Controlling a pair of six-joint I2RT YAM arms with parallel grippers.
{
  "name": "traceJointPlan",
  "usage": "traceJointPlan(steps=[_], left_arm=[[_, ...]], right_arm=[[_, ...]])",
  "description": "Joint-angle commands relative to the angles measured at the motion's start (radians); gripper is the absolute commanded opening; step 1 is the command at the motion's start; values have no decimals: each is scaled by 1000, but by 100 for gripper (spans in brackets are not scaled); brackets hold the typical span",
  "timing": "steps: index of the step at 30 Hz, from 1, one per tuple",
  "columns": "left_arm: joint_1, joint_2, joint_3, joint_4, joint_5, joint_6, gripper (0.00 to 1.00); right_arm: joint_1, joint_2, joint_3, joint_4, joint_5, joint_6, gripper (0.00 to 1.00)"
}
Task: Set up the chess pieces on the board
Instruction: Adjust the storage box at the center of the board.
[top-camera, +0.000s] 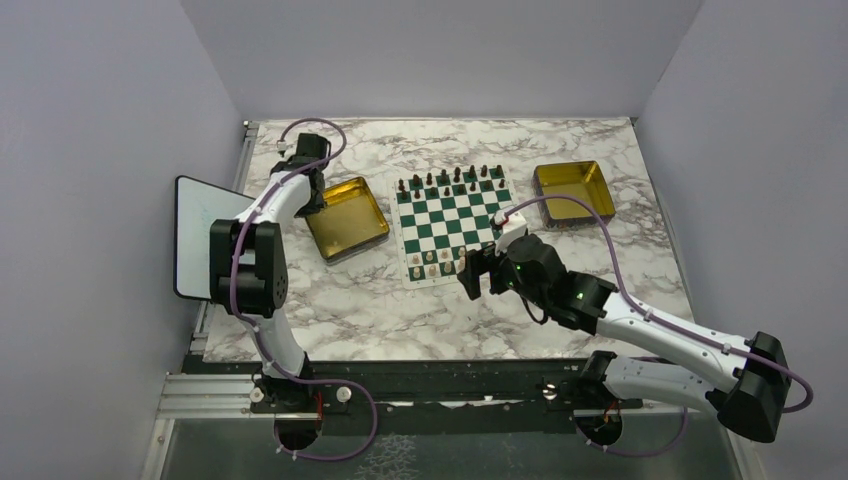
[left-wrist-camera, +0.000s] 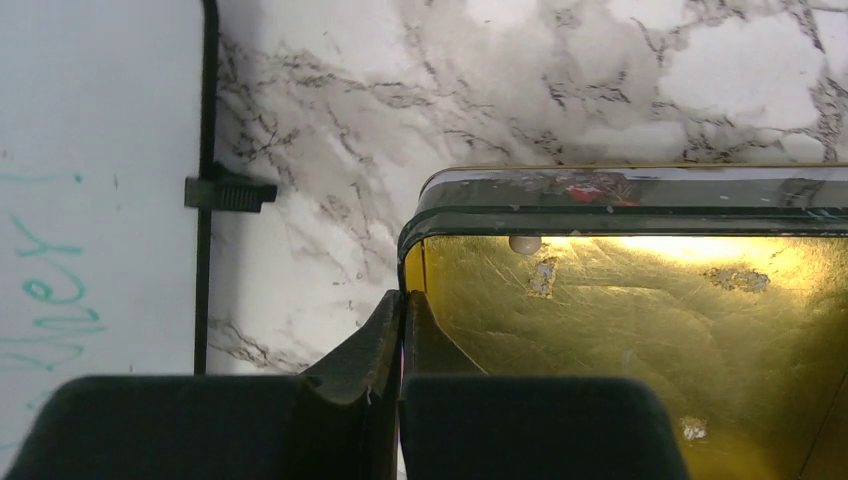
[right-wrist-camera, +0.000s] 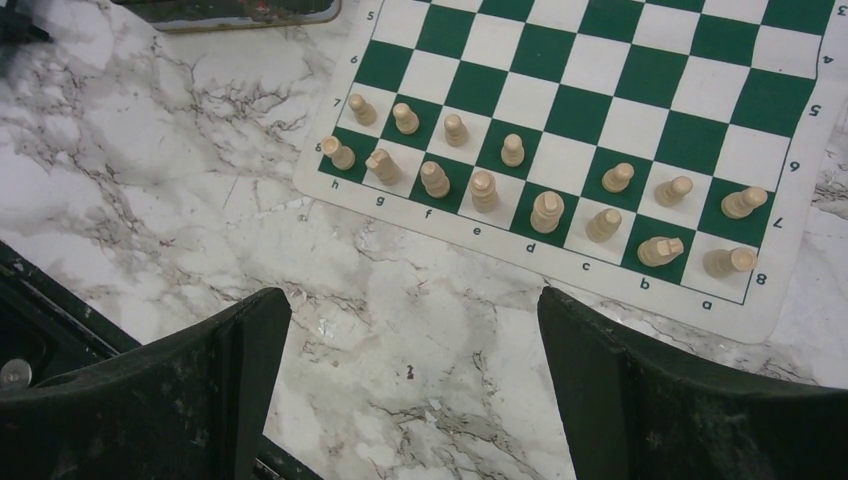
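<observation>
My two bases sit bolted to the rail at the near edge of the table (top-camera: 330, 320). My right arm lies low and stretched forward and to the left, elbow out to the right. My right gripper (right-wrist-camera: 412, 300) hangs over bare marble just short of the board's near edge, its fingers (right-wrist-camera: 225, 345) spread wide with only the tabletop between them.

Beyond them are the chess pieces (right-wrist-camera: 483, 188), cream ones standing in the two nearest rows of the board (right-wrist-camera: 640, 90), one to a square. The farther row of the two has a gap.

My left arm rises steeply from its base, folds at the elbow and reaches far forward, wrist turned down. My left gripper (left-wrist-camera: 402, 300) is at the corner of the gold tray (left-wrist-camera: 640, 330) to the left of the board, fingers pressed tight together. A small pale round thing (left-wrist-camera: 524, 243) rests against the tray's far wall. It may be a piece, but I cannot tell from here.

The tabletop is white marble veined in grey. A white tablet (top-camera: 197, 235) lies at its left edge, a second gold tray (top-camera: 573, 190) sits to the right of the board, and dark pieces (top-camera: 457, 177) line the board's far rows. Plain pale walls close in the left, right and far sides.
</observation>
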Motion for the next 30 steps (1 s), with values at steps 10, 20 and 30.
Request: traceJointPlan(steps=[10,20,30], left_arm=[[9,124,127,4,230,384,0],[9,163,176,4,320,383,9],[8,178,202,-30,250,307,5]], right_arm=[[6,-32,1,3,42,-15,100],[6,-26,3,-1,48,-11,100],[7,-13,12,6,38,-16,100]])
